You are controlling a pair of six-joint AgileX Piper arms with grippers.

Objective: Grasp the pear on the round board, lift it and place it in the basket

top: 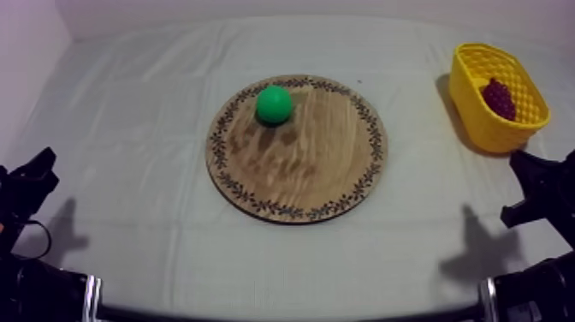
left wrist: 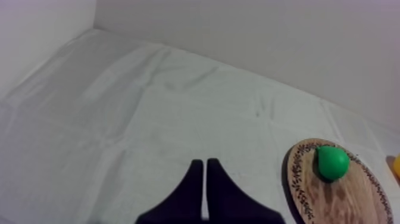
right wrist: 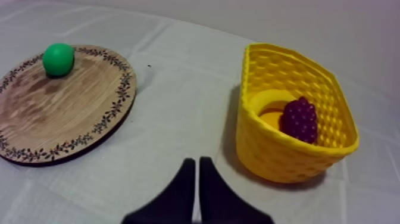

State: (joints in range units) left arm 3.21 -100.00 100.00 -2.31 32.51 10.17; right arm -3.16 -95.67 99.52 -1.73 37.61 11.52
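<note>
1. Pear (top: 274,104): green, and it sits on the round wooden board (top: 317,158). It is on the board's far-left part, close to the patterned rim but inside it. Nothing touches it and both claws are well apart from it.
2. Board: lies flat at the middle of the worktop (top: 128,128), which is covered in grey-white cloth. It carries nothing but the pear.
3. Yellow basket (top: 479,128): stands on the cloth at the far right of the worktop, apart from the board with bare cloth between them. It is upright and its open top faces up.
4. Bunch of grapes (top: 499,98): dark purple, inside the basket and down on its floor.
5. Left claw (left wrist: 205,164): its two black fingers are pressed together into a narrow wedge and pinch nothing. It hangs over bare cloth to the left of the board, low at the worktop's near-left side.
6. Right claw (right wrist: 194,161): its fingers are also pressed together and grip nothing. It is raised well above the worktop at the right side, just in front of the basket and well to the right of the board, touching neither.
7. Task state: the pear is not in the basket.
</note>
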